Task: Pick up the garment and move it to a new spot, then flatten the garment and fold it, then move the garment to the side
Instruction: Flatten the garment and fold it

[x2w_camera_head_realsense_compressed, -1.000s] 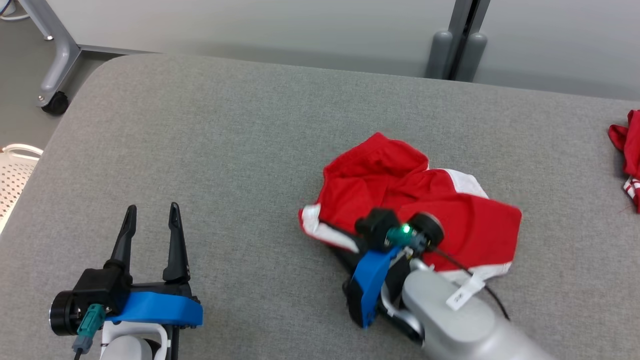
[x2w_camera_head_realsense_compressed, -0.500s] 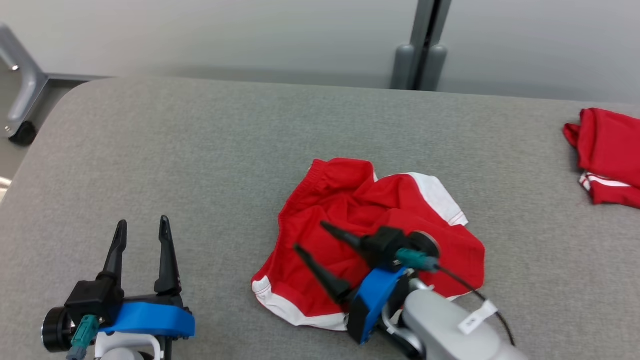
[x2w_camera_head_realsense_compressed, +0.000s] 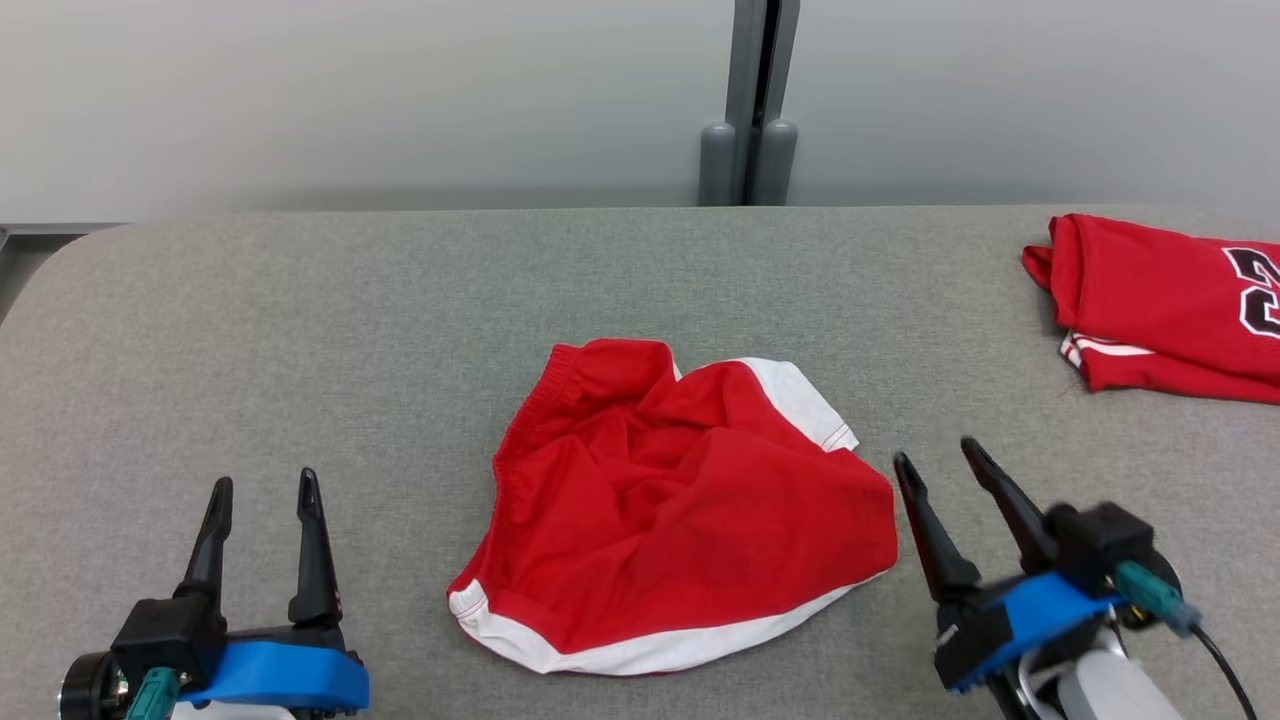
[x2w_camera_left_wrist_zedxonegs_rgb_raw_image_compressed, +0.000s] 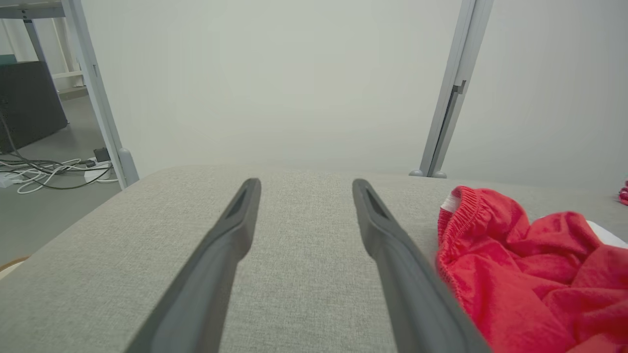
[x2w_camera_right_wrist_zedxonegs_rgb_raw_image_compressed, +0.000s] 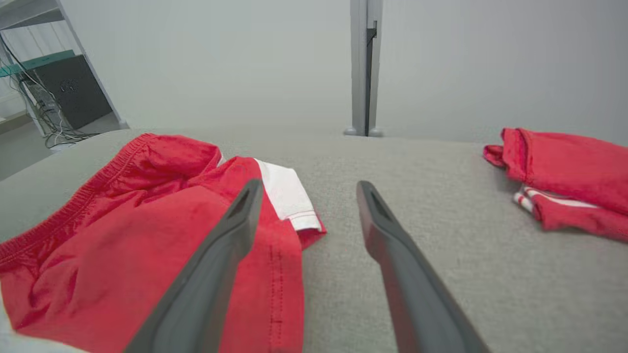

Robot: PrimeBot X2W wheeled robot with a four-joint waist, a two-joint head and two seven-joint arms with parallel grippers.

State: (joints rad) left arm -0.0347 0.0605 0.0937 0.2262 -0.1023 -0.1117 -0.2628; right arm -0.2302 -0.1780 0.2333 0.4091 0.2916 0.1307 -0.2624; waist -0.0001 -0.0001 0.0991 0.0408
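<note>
The garment (x2w_camera_head_realsense_compressed: 680,510) is a pair of red shorts with white trim, lying crumpled on the grey table (x2w_camera_head_realsense_compressed: 400,330) near its middle. It shows at the right of the left wrist view (x2w_camera_left_wrist_zedxonegs_rgb_raw_image_compressed: 530,274) and at the left of the right wrist view (x2w_camera_right_wrist_zedxonegs_rgb_raw_image_compressed: 127,235). My right gripper (x2w_camera_head_realsense_compressed: 935,460) stands open just right of the garment's edge, holding nothing. My left gripper (x2w_camera_head_realsense_compressed: 262,490) is open at the lower left, well apart from the cloth. Both pairs of fingers (x2w_camera_right_wrist_zedxonegs_rgb_raw_image_compressed: 230,235) point away from me over bare table.
A folded red jersey (x2w_camera_head_realsense_compressed: 1170,300) with white stripes and a black number lies at the table's far right, also in the right wrist view (x2w_camera_right_wrist_zedxonegs_rgb_raw_image_compressed: 564,176). A grey post (x2w_camera_head_realsense_compressed: 750,100) stands behind the table against a pale wall. The table's left edge is rounded.
My right gripper opened, let go of the garment and drew back to its right side. The camera turned, shifting the whole picture. The left gripper kept its pose.
</note>
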